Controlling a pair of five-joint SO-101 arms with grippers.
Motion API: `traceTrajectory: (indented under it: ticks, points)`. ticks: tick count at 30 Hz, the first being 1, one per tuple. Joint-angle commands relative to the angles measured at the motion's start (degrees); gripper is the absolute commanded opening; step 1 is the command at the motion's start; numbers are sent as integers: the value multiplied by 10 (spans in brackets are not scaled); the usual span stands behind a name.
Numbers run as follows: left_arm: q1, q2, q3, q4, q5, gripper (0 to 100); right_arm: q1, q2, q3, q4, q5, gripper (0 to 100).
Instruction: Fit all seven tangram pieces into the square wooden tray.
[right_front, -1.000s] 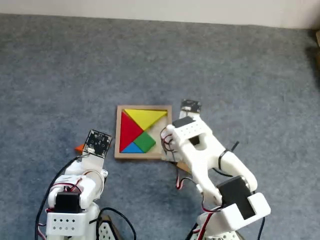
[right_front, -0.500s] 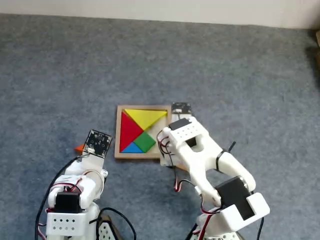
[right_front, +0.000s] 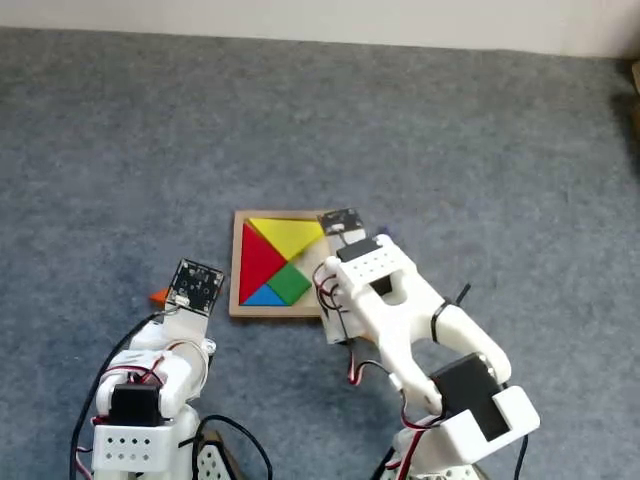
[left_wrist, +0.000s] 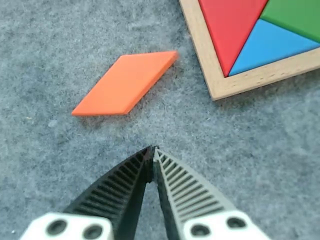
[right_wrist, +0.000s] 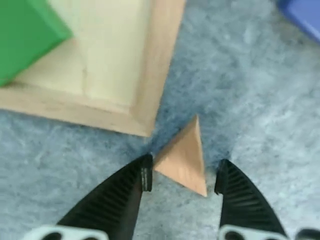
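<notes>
My left gripper (left_wrist: 151, 155) is clenched, its fingertips pressed together with nothing between them, hanging over the grey mat (right_front: 450, 130) off the tray's left side. Just ahead of it the orange piece (left_wrist: 125, 83) lies flat on the mat, near the tray (right_front: 237, 262) but apart from its rim. From the high view I see four pieces seated in the tray: the yellow triangle (right_front: 288, 236) along the far edge, the red triangle (right_front: 258, 262) against the left edge, the green square (right_front: 291, 284) near the middle, and the blue triangle (right_front: 264, 296) at the near edge. My right arm (right_front: 400, 300) stands over the tray's right side. Its gripper (right_wrist: 182, 172) is released, jaws spread to either side of a small tan triangle (right_wrist: 182, 157) that lies on the mat just outside the tray's corner; one fingertip looks to touch the triangle, the other stands just beside it. In that wrist view the bare tray floor shows next to the green square, and a violet piece (right_wrist: 302, 17) rests on the mat farther off.
</notes>
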Motion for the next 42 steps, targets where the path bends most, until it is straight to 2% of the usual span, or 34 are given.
traceTrajectory:
  ticks: [1, 6, 12, 19, 27, 34, 38, 40, 42]
  points:
    - [8, -28, 14, 2, 4, 25, -13, 6, -5, 1, 47, 204]
    - [8, -28, 14, 2, 4, 25, -13, 7, -5, -1, 91, 203]
    - [8, -28, 14, 2, 4, 25, -13, 7, -5, 0, 92, 197]
    - [8, -28, 14, 2, 4, 25, -13, 5, -6, 1, 94, 53]
    - [8, -28, 14, 2, 4, 25, -11, -18, -6, 2, 95, 49]
    - [8, -28, 14, 2, 4, 25, 38, -124, -1, 49, 96, 49]
    - [8, -28, 14, 2, 4, 25, 44, -133, -1, 51, 91, 53]
    - [8, -28, 14, 2, 4, 25, 44, -128, -1, 51, 85, 74]
    - [8, -28, 14, 2, 4, 25, 44, -122, -4, 51, 45, 139]
